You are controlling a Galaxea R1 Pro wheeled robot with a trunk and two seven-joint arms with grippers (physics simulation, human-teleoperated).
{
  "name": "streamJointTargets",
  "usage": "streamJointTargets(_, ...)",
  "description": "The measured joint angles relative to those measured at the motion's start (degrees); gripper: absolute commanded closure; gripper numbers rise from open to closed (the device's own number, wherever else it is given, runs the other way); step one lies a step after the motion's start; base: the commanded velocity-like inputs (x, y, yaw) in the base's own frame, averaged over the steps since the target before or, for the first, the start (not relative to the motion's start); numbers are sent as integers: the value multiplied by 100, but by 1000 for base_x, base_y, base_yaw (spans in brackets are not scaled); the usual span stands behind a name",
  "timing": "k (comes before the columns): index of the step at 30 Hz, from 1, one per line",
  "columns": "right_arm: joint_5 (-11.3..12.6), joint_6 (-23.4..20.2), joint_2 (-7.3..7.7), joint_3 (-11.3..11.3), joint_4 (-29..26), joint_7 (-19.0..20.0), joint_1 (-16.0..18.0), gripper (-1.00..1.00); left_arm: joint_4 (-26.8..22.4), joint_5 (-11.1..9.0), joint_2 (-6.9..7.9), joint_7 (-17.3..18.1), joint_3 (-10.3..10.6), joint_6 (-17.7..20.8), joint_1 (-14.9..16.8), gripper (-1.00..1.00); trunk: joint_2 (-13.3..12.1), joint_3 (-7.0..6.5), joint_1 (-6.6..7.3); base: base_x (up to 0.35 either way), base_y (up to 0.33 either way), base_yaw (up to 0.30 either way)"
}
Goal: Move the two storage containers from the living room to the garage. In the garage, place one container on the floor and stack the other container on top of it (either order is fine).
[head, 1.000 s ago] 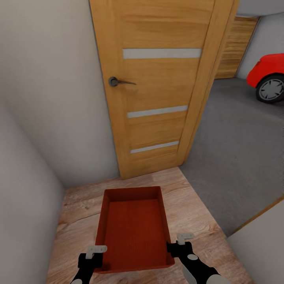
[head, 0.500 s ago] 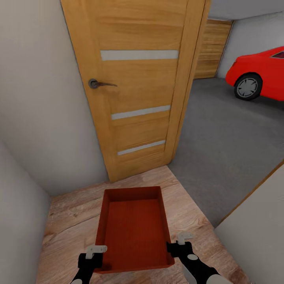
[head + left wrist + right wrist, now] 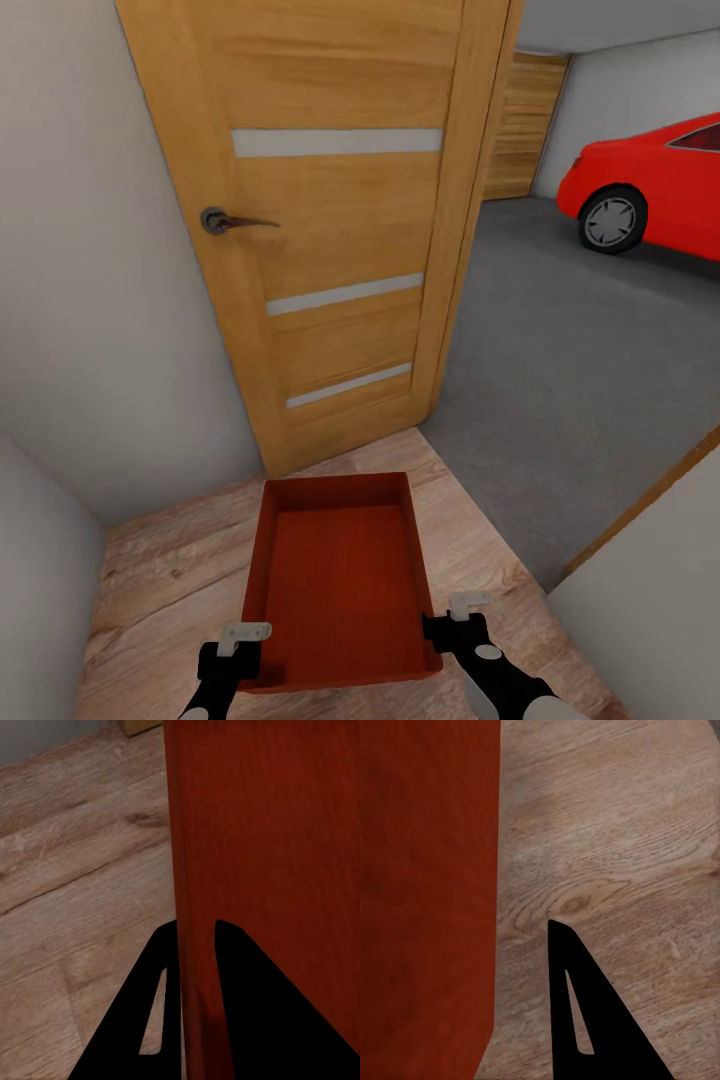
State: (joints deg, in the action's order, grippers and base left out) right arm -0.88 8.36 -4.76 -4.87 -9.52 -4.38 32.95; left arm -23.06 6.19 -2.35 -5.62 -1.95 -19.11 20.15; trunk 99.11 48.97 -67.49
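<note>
Gripping storage container (image 3: 340, 580) — left end effector (image 3: 196, 945), right end effector (image 3: 440, 632)

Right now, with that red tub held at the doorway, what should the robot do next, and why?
Probably keep swinging right and roll through the opening: the storage container is carried between the left gripper and right gripper, the open door stands ahead-left, and the garage's grey floor lies right.

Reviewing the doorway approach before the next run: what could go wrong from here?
1. The open door stands just ahead on the left; the storage container could clip it when turning into the garage.
2. The left gripper pinches only the container's thin wall, so it may slip.
3. The wood-to-concrete floor seam could jolt the load.
</note>
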Motion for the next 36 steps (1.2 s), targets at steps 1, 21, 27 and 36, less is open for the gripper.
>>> streamJointTargets(1,0,0,0,0,0,0,1,100,0,0,0,0,-1,0,0,100,0,0,0,289,99,-1)
streamJointTargets(21,4,-1,1,-3,-1,-1,1,100,2,2,-1,1,-3,-1,2,100,0,0,-3,40,13,-153)
streamJointTargets(27,7,0,0,-4,3,0,-1,100,10,12,-1,2,-9,0,1,100,0,0,-3,48,33,-107)
streamJointTargets(36,5,-1,1,-5,3,1,-2,100,11,16,-1,1,-11,1,1,100,0,0,-1,210,204,-9)
